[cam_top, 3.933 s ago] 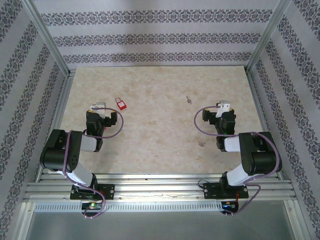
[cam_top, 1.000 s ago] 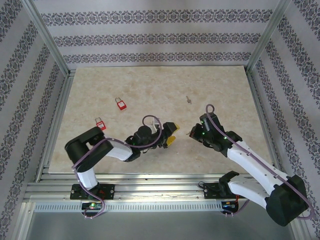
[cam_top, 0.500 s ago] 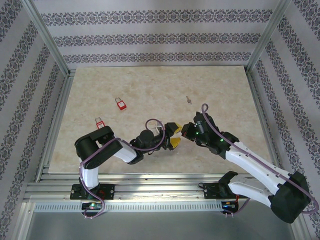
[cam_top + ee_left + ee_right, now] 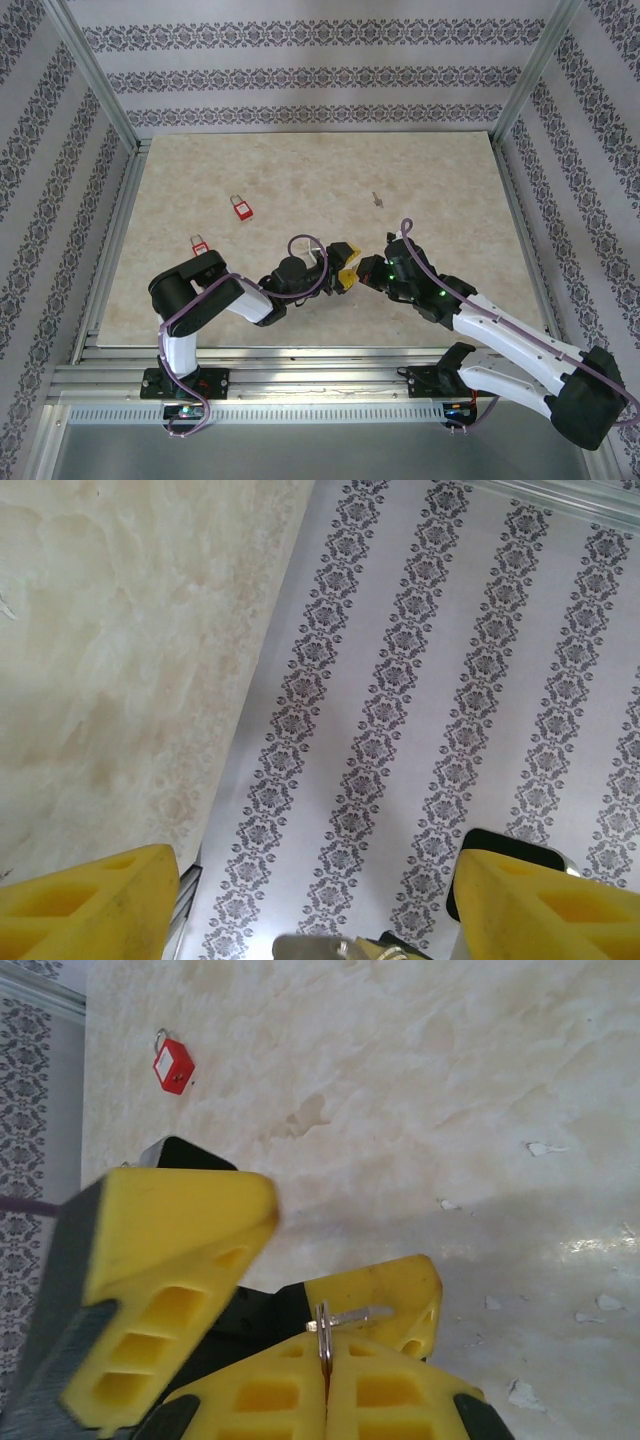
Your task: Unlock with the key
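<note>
— Where do we have the key now?
— The key point(image 4: 345, 1316) is pinched between the closed pads of the right gripper point(image 4: 325, 1355), above the table point(image 4: 300, 170), near its front middle. Only a small part of it sticks out. The left gripper point(image 4: 347, 266) is open. Its fingers point(image 4: 170, 1260) stand on both sides of the key and, as far as we can see, do not touch it.
— What could go wrong from here?
— We think this is a handover. If the right gripper lets go before the left one has a firm hold, the key falls. With so little metal free, the left pads may close on the right fingers instead. They may also turn the key askew, and then it will not enter a keyhole.
— And around us?
— At the left lie a farther padlock point(image 4: 241, 207) and a nearer padlock point(image 4: 200, 245), both red and well apart from the grippers. A second key point(image 4: 376, 198) lies behind. We cannot tell which key fits which lock. Nothing blocks the way, but no gripper holds a lock, so it may slide when pushed.
</note>
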